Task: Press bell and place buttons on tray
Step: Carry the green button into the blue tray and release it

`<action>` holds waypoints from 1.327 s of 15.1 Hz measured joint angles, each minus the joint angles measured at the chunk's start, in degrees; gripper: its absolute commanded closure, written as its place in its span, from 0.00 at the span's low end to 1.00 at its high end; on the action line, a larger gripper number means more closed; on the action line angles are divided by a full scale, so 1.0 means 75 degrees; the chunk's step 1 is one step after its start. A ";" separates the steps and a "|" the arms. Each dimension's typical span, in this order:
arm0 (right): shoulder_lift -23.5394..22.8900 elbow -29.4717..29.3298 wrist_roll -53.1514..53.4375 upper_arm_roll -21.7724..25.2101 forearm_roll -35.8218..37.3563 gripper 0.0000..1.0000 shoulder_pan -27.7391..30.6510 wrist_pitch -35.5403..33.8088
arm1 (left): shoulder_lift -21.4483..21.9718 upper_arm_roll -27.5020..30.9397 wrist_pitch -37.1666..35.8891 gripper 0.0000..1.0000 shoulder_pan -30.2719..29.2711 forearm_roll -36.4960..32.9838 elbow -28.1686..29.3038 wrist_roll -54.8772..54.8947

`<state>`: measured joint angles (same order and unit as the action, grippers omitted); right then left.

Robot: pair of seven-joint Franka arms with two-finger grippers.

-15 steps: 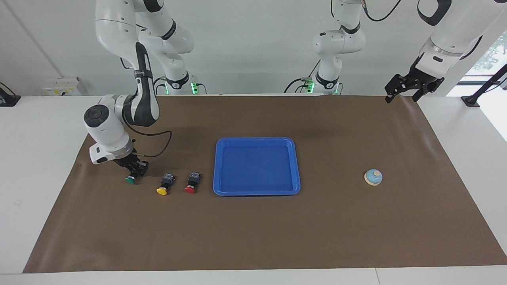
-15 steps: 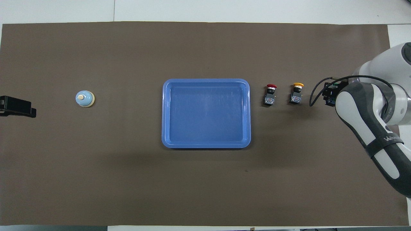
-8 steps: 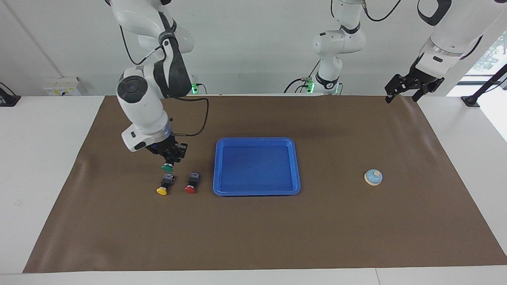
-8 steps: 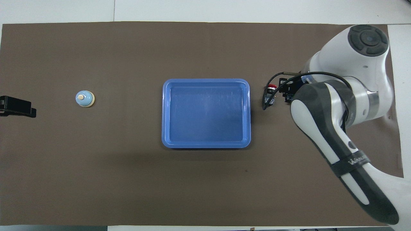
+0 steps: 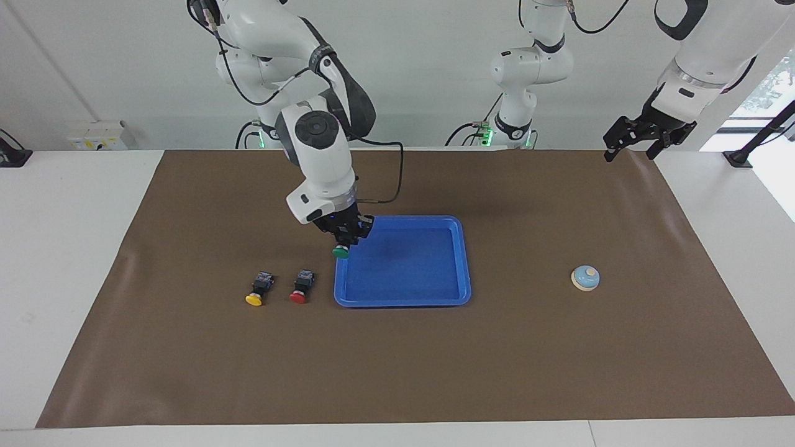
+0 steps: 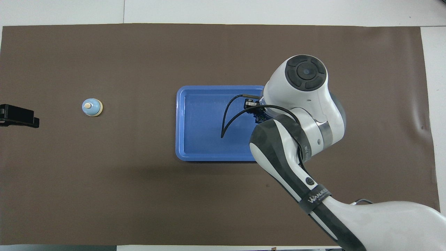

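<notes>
I see the green button (image 5: 340, 251) pinched in the right gripper (image 5: 343, 239), cap hanging down, raised over the tray's (image 5: 463, 261) edge at the right arm's end. In the overhead view the arm's wrist covers that end of the tray (image 6: 180, 125), so the button itself is hidden there. The tray lies mid-mat, blue and shallow, nothing lying in it that I can see.

Taking the tray as the dial's centre in the facing view, the red button (image 5: 301, 288) and the yellow button (image 5: 257, 291) lie on the mat at about eight o'clock, side by side but apart, red just beside the tray, yellow toward the right arm's end of the table. The bell (image 5: 585, 277) sits at about three o'clock, well apart from the tray, toward the left arm's end (image 6: 92, 107).

The left gripper (image 5: 633, 146) waits at about two o'clock, over the mat's corner near its base, fingers spread and holding nothing.

The surface is a brown mat (image 5: 397, 372) spread over a white table (image 5: 62, 248), with slight ripples near its ends. The wall (image 5: 422, 74) by the robots is plain white, with a socket box (image 5: 96, 135) on it and a window's edge (image 5: 767, 87) at the left arm's end.
</notes>
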<state>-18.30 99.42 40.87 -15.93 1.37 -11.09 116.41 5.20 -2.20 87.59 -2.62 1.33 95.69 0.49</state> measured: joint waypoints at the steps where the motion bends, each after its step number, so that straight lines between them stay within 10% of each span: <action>1: -0.0179 0.0025 0.0126 0.0001 0.0003 1.00 -0.0108 0.0199 | 0.0000 0.0000 0.0000 0.00 0.0000 0.0000 0.0000 0.0000; 10: -0.0717 0.1130 0.0227 0.0043 0.0163 1.00 -0.0211 0.1678 | 0.0000 0.0000 0.0000 0.00 0.0000 0.0000 0.0000 0.0000; 13: -0.0716 0.1145 0.0227 0.0043 0.0164 0.00 -0.0210 0.1679 | 0.0000 0.0000 0.0000 0.00 0.0000 0.0000 0.0000 0.0000; 20: -0.0556 0.1048 0.0728 0.0063 0.0166 0.00 -0.0150 0.1539 | 0.0000 0.0000 0.0000 0.00 0.0000 0.0000 0.0000 0.0000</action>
<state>-22.47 107.28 46.33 -15.46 2.62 -12.21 127.95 5.20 -2.20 87.59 -2.62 1.33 95.69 0.49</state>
